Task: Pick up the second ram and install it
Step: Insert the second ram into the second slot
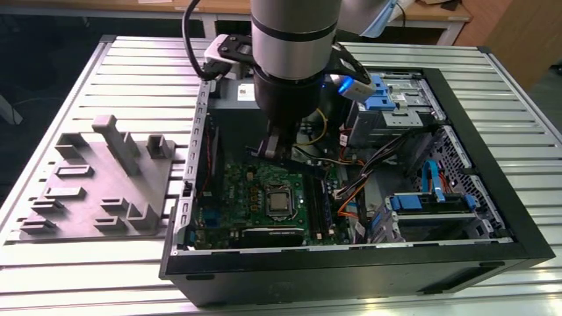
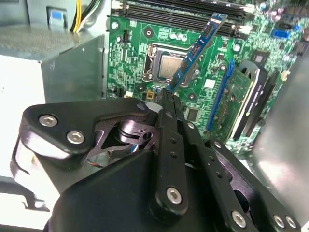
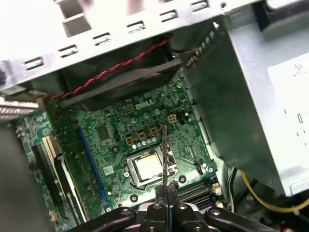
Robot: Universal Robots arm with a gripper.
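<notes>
Ram: the second ram (image 2: 195,53) hangs over the motherboard (image 2: 130,67), slanting towards the memory slots (image 2: 164,8) (not seated yet).
Why: gripped at one end, I'd guess, so its contact edge is free for the slot.
Gripper: the gripper (image 2: 168,96), down inside the open case (image 1: 520,210), is pinched narrow on the stick's end.

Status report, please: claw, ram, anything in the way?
Claw shut on ram. Ram held tilted above motherboard, not yet seated. Nothing seen blocking it.
</notes>
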